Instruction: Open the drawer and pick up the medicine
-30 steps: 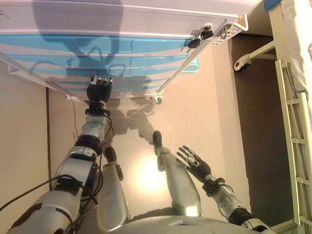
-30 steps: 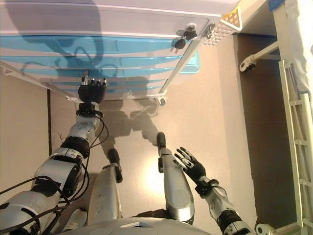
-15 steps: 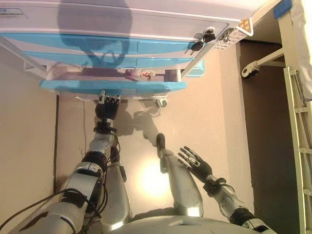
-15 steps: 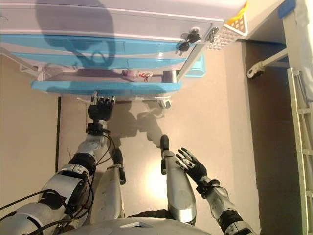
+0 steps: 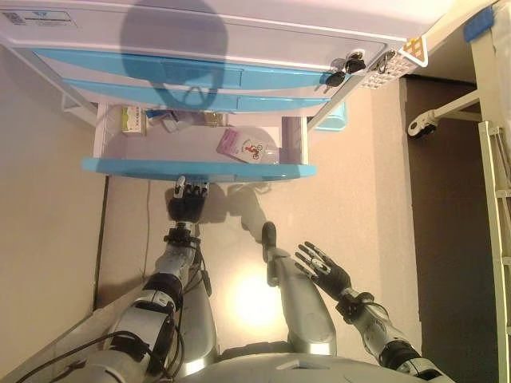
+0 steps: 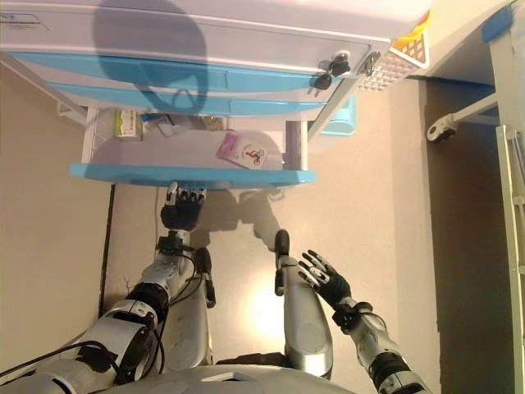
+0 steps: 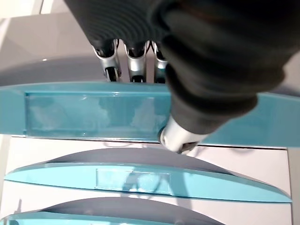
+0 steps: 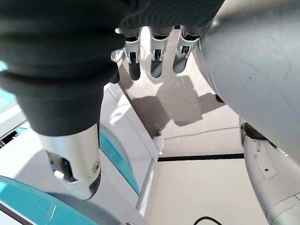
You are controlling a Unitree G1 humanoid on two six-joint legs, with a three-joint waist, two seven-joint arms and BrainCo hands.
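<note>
Left eye view: I see the blue-fronted drawer [image 5: 200, 168] pulled out of the cabinet [image 5: 200, 36]; the pink medicine packet [image 5: 242, 146] lies flat inside, toward its right side.
Right eye view: my left hand [image 6: 182, 215] sits at the drawer front; my right hand [image 6: 325, 279] hangs low with fingers spread, holding nothing.
Left wrist view: fingers [image 7: 135, 63] hooked over the drawer's front edge.
Right wrist view: fingers relaxed, empty.
Risk: reaching in may nudge the flat packet away, or the drawer may roll back.
</note>
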